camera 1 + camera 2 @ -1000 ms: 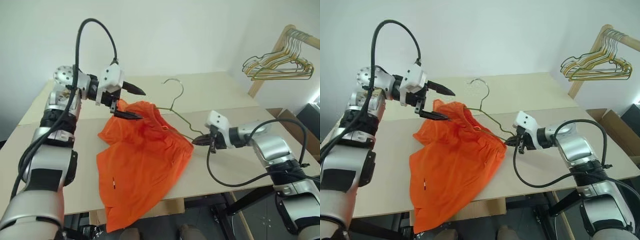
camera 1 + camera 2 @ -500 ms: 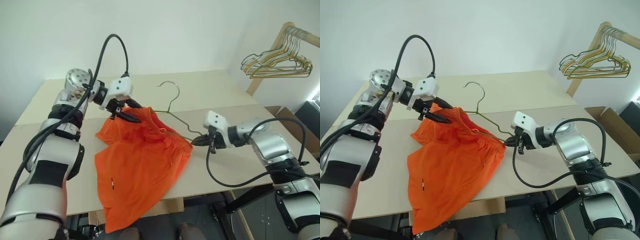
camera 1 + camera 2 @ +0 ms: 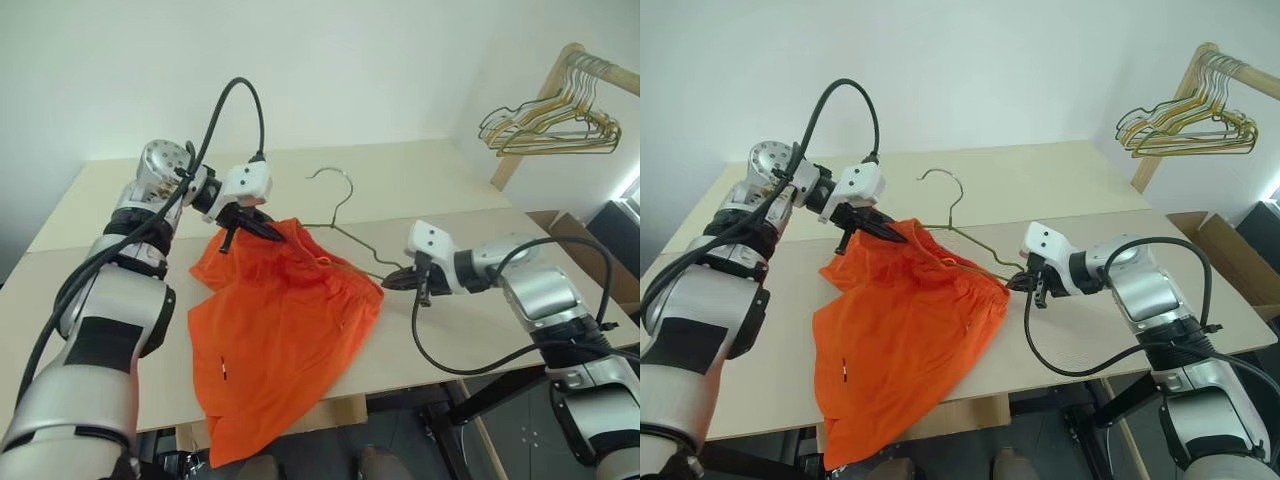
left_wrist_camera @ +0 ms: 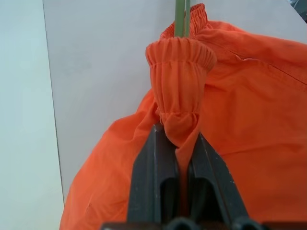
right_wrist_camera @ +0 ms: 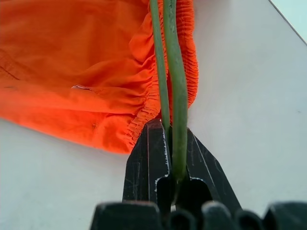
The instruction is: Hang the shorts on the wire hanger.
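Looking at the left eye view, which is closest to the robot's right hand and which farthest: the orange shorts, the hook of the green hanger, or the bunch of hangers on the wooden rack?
From the right hand:
1. The shorts, their waistband right beside it.
2. The wire hanger's hook, farther back on the table.
3. The bunch of hangers, on the rack beyond the table's far right corner.

head pair: high, down over table (image 3: 450,190) (shared) | wrists: close along jaws

One pair of shorts (image 3: 285,330), one wire hanger (image 3: 345,215), one bunch of hangers (image 3: 545,120).
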Action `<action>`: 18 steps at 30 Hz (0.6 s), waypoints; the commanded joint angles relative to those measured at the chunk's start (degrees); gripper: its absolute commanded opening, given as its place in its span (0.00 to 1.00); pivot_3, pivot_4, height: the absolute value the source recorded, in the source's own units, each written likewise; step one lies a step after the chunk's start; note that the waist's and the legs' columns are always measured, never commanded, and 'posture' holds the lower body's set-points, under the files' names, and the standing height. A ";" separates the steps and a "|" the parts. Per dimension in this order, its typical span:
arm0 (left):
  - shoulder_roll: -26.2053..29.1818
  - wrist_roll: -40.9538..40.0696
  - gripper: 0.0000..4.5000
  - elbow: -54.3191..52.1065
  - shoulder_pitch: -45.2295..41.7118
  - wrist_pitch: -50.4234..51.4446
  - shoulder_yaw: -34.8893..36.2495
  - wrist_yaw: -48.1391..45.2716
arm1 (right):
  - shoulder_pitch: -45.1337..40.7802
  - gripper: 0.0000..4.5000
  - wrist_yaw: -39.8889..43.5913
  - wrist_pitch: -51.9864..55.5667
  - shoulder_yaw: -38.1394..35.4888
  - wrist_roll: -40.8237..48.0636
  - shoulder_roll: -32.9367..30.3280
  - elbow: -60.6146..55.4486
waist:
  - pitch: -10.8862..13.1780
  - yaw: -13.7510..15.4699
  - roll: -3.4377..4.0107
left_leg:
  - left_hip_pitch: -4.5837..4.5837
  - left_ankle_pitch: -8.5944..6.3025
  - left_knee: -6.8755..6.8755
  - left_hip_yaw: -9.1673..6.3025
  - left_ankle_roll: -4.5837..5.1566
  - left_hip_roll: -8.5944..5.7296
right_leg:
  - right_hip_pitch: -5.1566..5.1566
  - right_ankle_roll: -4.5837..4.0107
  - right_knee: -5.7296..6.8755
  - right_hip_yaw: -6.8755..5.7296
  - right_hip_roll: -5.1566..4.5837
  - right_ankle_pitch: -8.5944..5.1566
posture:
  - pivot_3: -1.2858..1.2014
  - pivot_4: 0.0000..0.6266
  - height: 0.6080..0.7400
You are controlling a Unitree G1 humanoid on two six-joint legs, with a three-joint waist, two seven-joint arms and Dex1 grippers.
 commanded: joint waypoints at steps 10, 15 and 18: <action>0.95 4.69 0.00 1.04 -1.88 -3.96 2.61 -0.15 | 1.16 0.18 -2.48 -8.67 -2.03 -1.60 0.19 -1.63 | 0.00 -0.04 0.00 | 0.02 0.00 0.01 0.01 0.00 0.00 | 0.01 0.00 0.01 0.00 0.00 0.00 | 0.51 0.00 1.00; 1.83 5.59 0.00 1.53 -2.83 -4.53 5.12 0.01 | 2.46 0.58 -6.73 -8.88 -5.69 -1.41 0.31 0.57 | 0.00 -0.05 0.00 | 0.01 0.00 0.01 0.01 0.00 0.00 | 0.01 0.00 0.01 0.00 -0.01 0.00 | 0.50 0.00 1.00; 2.16 4.55 0.00 1.70 -2.70 -4.51 7.55 0.20 | 4.63 0.66 -6.54 -5.22 -11.41 2.80 -1.13 0.97 | 0.00 0.03 0.00 | 0.01 0.00 0.01 0.01 0.00 0.00 | 0.02 0.00 0.02 0.00 -0.01 0.00 | 0.50 0.00 1.00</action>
